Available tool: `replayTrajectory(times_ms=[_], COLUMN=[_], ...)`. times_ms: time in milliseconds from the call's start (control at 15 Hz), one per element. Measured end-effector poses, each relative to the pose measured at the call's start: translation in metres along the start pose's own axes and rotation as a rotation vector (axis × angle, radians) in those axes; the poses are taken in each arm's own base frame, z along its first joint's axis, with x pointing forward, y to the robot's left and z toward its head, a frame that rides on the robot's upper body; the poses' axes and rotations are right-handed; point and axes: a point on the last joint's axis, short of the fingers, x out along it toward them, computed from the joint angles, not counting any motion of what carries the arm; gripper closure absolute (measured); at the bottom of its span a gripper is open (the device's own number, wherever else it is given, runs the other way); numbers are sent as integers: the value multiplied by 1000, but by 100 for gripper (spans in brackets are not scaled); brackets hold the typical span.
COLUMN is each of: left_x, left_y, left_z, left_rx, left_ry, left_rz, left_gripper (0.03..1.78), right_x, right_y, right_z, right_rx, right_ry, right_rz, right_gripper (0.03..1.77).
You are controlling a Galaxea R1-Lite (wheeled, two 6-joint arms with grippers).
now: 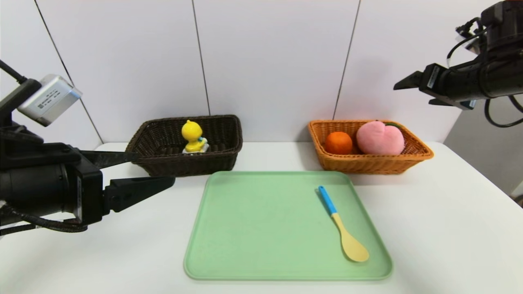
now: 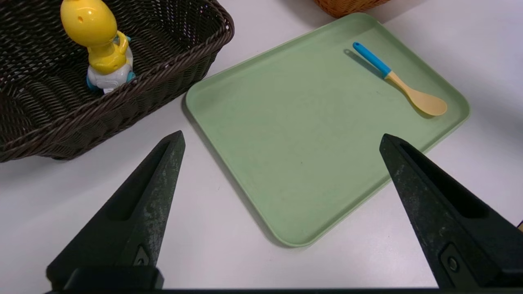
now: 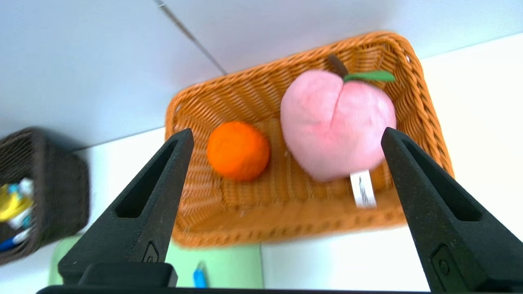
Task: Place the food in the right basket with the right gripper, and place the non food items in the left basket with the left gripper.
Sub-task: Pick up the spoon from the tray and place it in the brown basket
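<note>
- Head view shows the white desk (image 1: 449,228) carrying everything, with the green tray (image 1: 261,228) at its middle front and a basket behind each far corner of the tray.
- Right basket (image 1: 369,163), orange-tan wicker, holds both foods: the plush peach (image 1: 380,138) and the orange (image 1: 338,143) sit side by side in it, so the food half of the task looks done.
- Left basket (image 1: 188,163), dark brown wicker, holds the yellow duck toy (image 1: 193,136), upright on its white car. A marker may lie beside it; the blurred right wrist view does not settle that.
- Left end effector (image 2: 282,141) hangs well above the desk just off the tray's near-left side, jaws spread wide, empty, touching nothing.
- Right end effector (image 3: 286,134) is raised above and in front of the right basket, jaws spread wide, holding nothing; the peach and orange lie clear below it.
- Spoon (image 1: 342,223), yellow bowl with a blue handle (image 2: 371,59), is the one thing still out, lying flat on the right part of the tray, handle toward the baskets. It looks light, stiff and thin, likely smooth plastic that could slide or pivot under a pinch. My judgement: the left end effector should come down across the narrow handle near where blue meets yellow, closing crosswise.
</note>
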Motion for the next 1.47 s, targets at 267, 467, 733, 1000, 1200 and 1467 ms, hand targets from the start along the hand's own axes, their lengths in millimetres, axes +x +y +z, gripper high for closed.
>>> replayTrajectory(times_ms=[267, 467, 733, 1000, 1200, 1467], left_x=[19, 39, 81, 135, 173, 213], left_y=[-10, -21, -42, -83, -115, -148], left_z=[11, 17, 26, 25, 16, 3], left_rx=[22, 39, 70, 79, 112, 105], left_ry=[13, 44, 94, 150, 181, 215], left_rz=[-67, -126, -129, -95, -55, -20], left_gripper=[12, 12, 12, 12, 12, 12], right_x=[-51, -74, -90, -92, -88, -83], right_y=[10, 13, 15, 13, 10, 7], right_z=[-5, -16, -30, -32, -35, -40], right_rx=[-5, -14, -21, -17, -12, -9], right_ry=[7, 12, 31, 31, 44, 69], right_rz=[21, 39, 51, 48, 37, 26], right_gripper=[16, 14, 12, 11, 11, 11])
